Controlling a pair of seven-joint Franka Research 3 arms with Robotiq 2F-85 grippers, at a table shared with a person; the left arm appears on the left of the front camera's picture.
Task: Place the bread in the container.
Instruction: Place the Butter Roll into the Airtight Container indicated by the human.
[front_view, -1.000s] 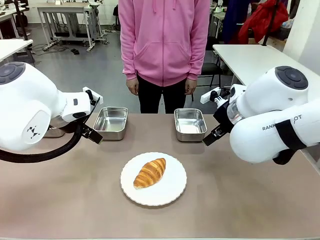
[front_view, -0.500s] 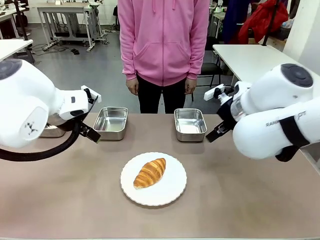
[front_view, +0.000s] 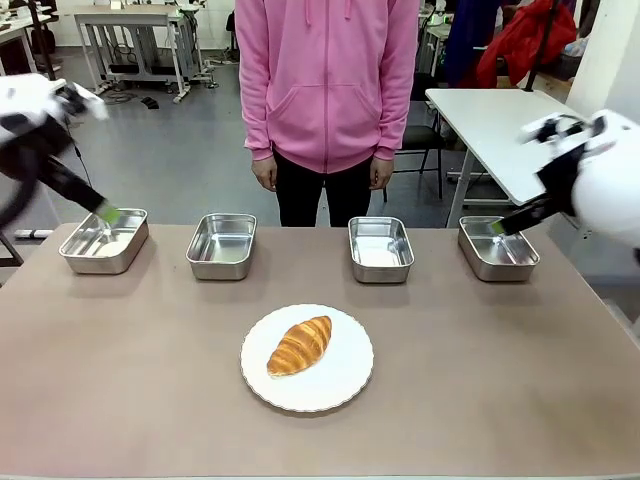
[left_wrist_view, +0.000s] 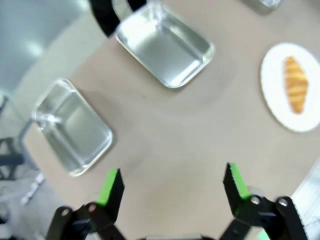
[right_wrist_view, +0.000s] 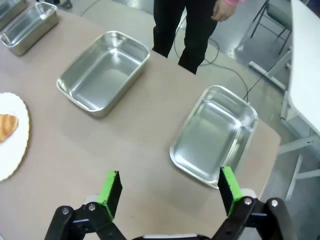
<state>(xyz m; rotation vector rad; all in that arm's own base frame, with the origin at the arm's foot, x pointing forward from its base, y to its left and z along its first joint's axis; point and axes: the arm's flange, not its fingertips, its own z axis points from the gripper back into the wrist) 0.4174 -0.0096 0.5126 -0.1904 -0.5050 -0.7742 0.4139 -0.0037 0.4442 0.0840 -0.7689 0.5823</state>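
Front view: table bearing bread, plate and four trays, an arm at each side edge of the frame.
Bread: lower centre of frame, lying on the white plate, touching nothing else.
Long axis: diagonal, lower left to upper right in front view.
Trays: four alike, in a row across mid-frame above the plate, all empty; intended one not determinable.
Left gripper: jaws wide apart, nothing between them; near the leftmost tray in front view.
Right gripper: jaws spread fully, holding nothing; near the rightmost tray in front view.
Bearing to bread: toward frame centre and downward from either gripper; well apart from both.
Nearer arm: no clear difference, judged about even.
Cut off: bread sliced by the left edge in right wrist view; whole, at upper right, in left wrist view.
Hard to make out: both arms smeared in front view; left wrist view soft throughout.
Person: top centre, behind the table, hands hanging clear of everything.
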